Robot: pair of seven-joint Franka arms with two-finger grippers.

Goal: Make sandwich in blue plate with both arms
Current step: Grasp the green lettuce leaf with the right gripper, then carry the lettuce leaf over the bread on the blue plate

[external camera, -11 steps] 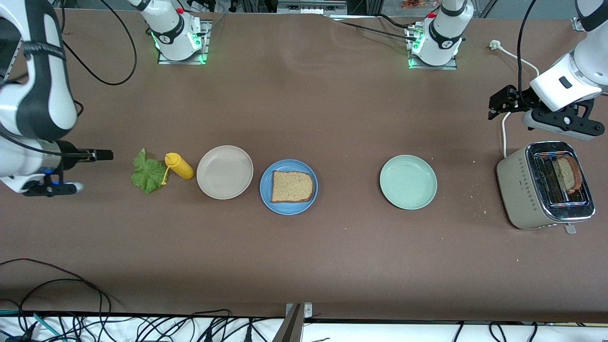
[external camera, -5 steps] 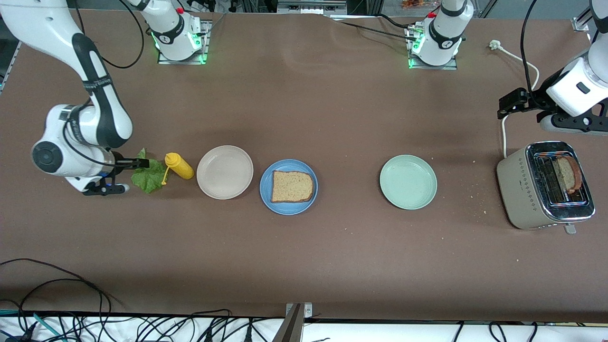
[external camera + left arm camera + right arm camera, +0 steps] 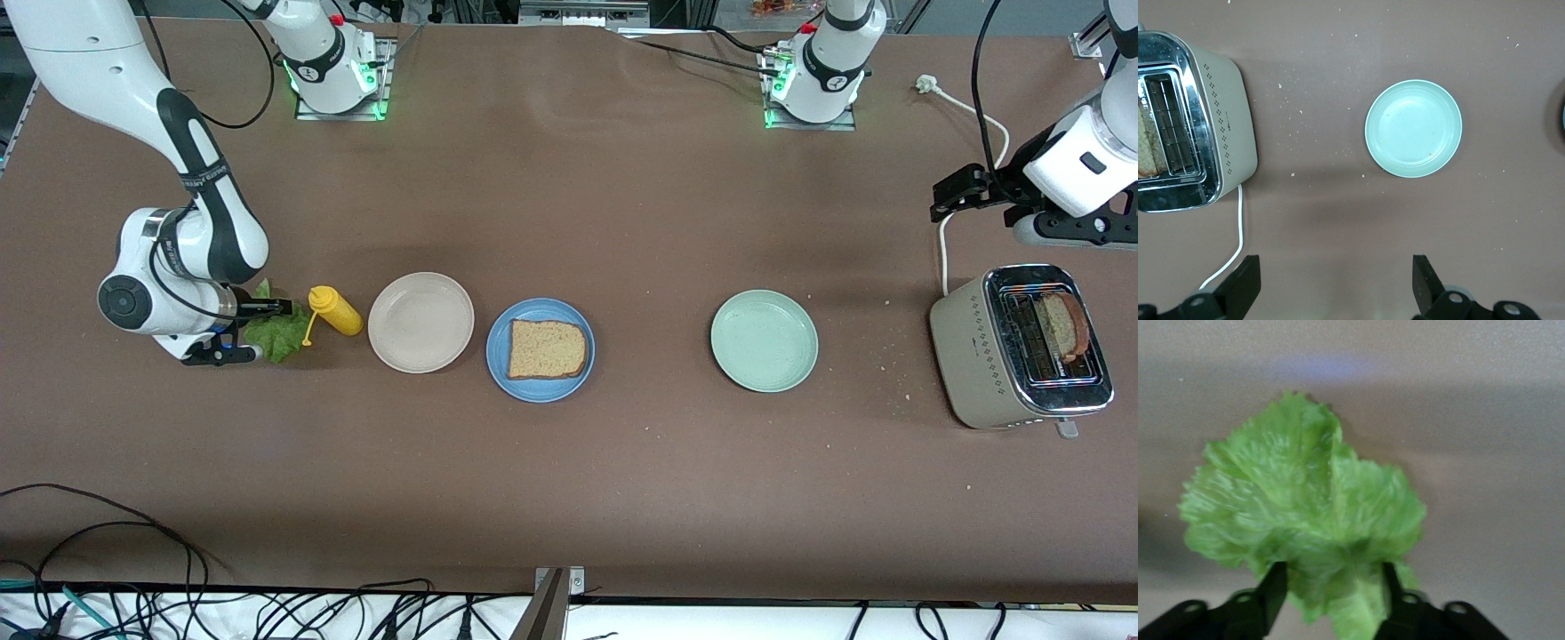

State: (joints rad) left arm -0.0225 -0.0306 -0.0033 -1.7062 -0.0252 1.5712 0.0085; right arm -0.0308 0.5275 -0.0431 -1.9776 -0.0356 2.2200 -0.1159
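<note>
Right jaws astride ruffled green lettuce leaf [image 3: 1305,513]

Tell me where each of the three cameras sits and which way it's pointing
Front view: high across the table, facing both arms; bread lies on the blue plate.
Left wrist view: looks down past the open left pincer at the pale green plate and toaster, both also in the front view.
Right wrist view: looks down at the lettuce between the right pincer fingers.

Ruffled green lettuce leaf [image 3: 1305,513] lying flat on the brown table [image 3: 1485,420], right gripper [image 3: 1333,590] low over its stem end, one black finger [image 3: 1271,590] on each side, leaf edge between them
</note>
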